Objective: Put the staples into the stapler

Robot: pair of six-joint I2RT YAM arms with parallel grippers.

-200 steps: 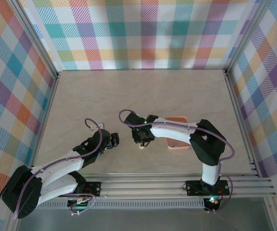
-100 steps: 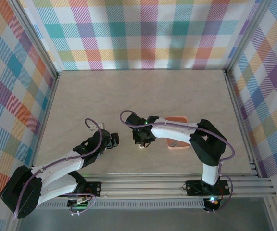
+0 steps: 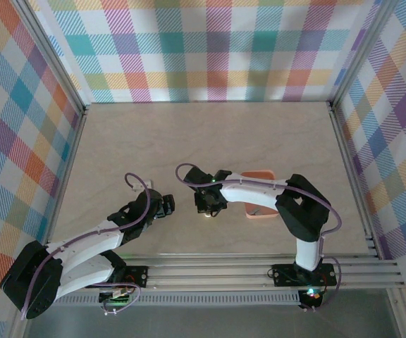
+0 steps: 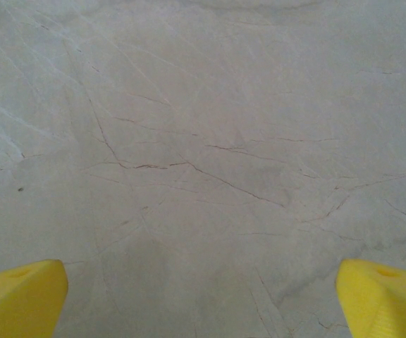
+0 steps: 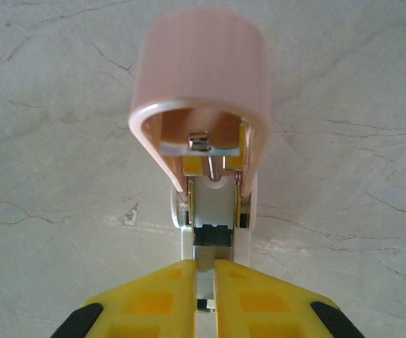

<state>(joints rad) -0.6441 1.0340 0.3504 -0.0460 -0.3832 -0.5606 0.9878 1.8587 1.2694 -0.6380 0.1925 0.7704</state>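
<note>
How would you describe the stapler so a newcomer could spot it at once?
On the beige table, look left of the orange tray, at the tip of the right gripper. The stapler is the small pink piece with its rounded lid swung up, showing a pale inside.

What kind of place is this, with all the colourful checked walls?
Probably a robot test booth: colourful checked walls on a silver metal frame enclose a pale marbled tabletop, with two white robot arms mounted at its edge.

No legible text, label, brand or number on anything.
</note>
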